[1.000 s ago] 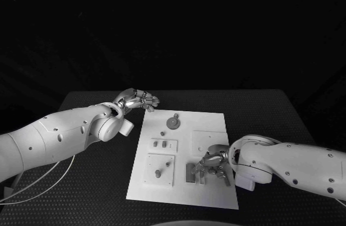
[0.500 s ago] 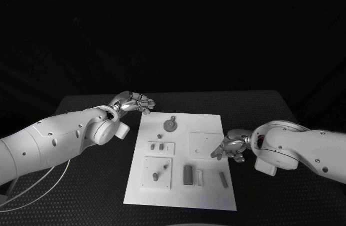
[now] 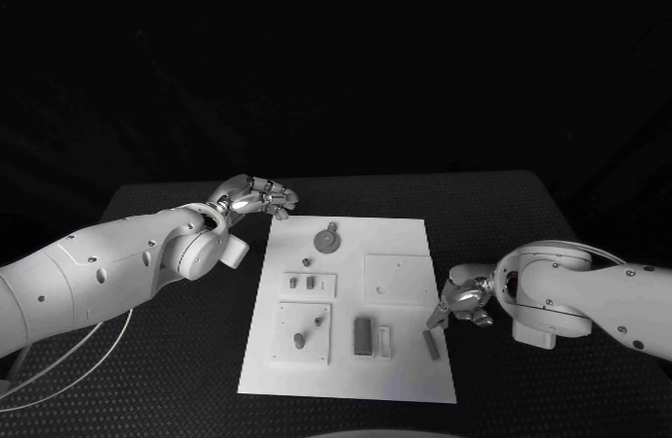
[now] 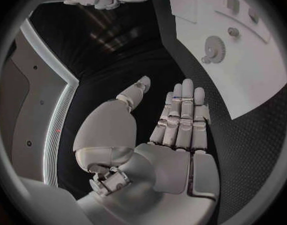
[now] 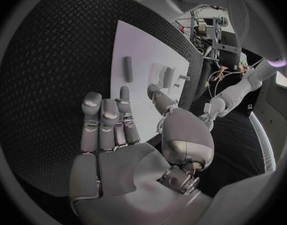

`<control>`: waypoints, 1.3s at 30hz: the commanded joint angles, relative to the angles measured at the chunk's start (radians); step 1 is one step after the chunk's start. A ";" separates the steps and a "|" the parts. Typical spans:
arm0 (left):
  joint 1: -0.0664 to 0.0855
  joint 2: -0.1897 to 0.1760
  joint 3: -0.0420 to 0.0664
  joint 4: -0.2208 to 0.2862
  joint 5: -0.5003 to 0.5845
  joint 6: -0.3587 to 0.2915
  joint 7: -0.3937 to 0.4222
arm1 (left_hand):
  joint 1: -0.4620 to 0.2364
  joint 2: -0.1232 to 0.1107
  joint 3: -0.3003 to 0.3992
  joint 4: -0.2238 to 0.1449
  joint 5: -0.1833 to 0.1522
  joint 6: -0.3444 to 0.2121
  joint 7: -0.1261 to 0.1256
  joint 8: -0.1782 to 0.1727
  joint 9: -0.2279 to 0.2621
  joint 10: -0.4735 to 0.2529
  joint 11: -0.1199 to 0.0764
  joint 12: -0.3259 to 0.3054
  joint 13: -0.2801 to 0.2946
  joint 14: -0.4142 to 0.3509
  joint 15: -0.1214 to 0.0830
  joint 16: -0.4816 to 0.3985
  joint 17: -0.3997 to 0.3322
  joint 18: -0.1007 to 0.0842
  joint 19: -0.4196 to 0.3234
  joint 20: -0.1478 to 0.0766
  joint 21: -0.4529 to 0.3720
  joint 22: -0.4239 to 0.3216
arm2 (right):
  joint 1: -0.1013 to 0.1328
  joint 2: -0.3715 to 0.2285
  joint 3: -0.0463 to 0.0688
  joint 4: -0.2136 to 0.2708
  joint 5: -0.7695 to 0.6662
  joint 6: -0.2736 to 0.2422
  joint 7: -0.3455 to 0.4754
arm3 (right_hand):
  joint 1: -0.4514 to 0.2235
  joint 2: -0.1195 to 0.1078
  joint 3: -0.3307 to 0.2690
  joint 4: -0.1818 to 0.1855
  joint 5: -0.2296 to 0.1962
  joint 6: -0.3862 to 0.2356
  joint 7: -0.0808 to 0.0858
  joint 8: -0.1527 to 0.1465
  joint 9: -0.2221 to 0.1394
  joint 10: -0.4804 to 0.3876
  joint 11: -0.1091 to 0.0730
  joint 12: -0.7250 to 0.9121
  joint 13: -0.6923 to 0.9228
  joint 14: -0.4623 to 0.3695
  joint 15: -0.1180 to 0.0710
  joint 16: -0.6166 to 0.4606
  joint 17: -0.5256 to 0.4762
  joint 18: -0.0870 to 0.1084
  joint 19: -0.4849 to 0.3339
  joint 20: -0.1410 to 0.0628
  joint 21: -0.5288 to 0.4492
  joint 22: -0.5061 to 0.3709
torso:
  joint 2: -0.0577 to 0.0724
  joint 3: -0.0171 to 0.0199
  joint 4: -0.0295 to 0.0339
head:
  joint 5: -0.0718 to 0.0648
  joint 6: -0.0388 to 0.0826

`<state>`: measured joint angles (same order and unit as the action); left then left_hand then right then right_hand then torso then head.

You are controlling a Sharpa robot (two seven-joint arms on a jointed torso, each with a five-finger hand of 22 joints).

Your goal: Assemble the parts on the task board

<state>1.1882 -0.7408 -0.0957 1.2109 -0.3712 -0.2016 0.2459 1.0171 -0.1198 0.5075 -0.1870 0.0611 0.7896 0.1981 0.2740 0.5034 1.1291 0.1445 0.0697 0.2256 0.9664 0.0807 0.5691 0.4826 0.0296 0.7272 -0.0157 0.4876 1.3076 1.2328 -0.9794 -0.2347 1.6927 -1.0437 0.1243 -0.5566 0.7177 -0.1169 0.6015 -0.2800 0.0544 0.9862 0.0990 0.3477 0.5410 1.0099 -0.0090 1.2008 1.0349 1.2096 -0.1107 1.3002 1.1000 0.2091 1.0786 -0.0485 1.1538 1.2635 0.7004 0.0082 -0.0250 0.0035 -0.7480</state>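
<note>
My right hand [image 3: 465, 302] has pulled back off the task board [image 3: 406, 385] and now hangs just past the board's right edge, over the black worktop [image 3: 546, 215]. A second ago it was down among the three bar-shaped parts on the near right of the board; now its fingers are partly curled, lying side by side, and hold nothing. I see the same from the right wrist: flat palm, empty, with the board edge beyond the fingertips.

Those parts lie flat on the board near me: a wide dark bar [image 3: 364, 336], a pale, empty slim frame [image 3: 386, 339] just beside it, and a dark slim bar [image 3: 431, 344] close to the right edge. The dark slim bar isn't in a seat, so I judge that step undone; letting go looks like a reset for a fresh grasp.

Further in, on the left, a pad with a short peg [image 3: 300, 339], then a smaller pad with two studs [image 3: 311, 284]; to their right a plain square pad [image 3: 399, 279].

Farther still, the gear [image 3: 328, 241] sits near the far end of the board.

Farthest, my left hand [image 3: 262, 197] has stayed by the board's far left corner, over the worktop, fingers out, nothing in it.
</note>
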 commanded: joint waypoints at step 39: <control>0.001 -0.003 0.000 0.006 0.002 0.015 0.007 | -0.003 0.000 -0.002 0.008 -0.003 -0.004 -0.001 0.003 -0.001 -0.007 -0.002 0.005 -0.002 -0.001 0.006 -0.006 0.005 0.013 0.004 0.002 -0.007 0.015 | -0.147 0.100 -0.010 -0.005 -0.544 -0.069 -0.037 | 0.070 0.023 0.033 -0.001 -0.006 0.021 -0.004 -0.001 0.005 0.023 -0.005 -0.013 0.007 0.012 -0.005 -0.012 0.000 0.053 -0.004 0.003 0.007 -0.009 | 0.000 -0.0015 0.0011 | 0.009 -0.017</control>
<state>1.1881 -0.7452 -0.0959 1.2140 -0.3712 -0.1995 0.2457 1.0171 -0.1198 0.5052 -0.1848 0.0611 0.7896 0.1981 0.2740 0.5035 1.1291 0.1445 0.0696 0.2249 0.9663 0.0807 0.5691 0.4863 0.0296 0.7272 -0.0158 0.4838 1.3080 1.1027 -0.8844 -0.2330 1.7005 -1.4983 0.0616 -0.5845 0.7794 -0.0965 0.6300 -0.2797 0.0543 1.0107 0.0909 0.5925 0.5549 1.0278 -0.0125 1.1924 1.0415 1.2204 -0.1109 1.2925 1.0995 0.2096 1.0785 -0.0413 1.1538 1.2549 0.7008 0.0066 -0.0229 0.0113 -0.7653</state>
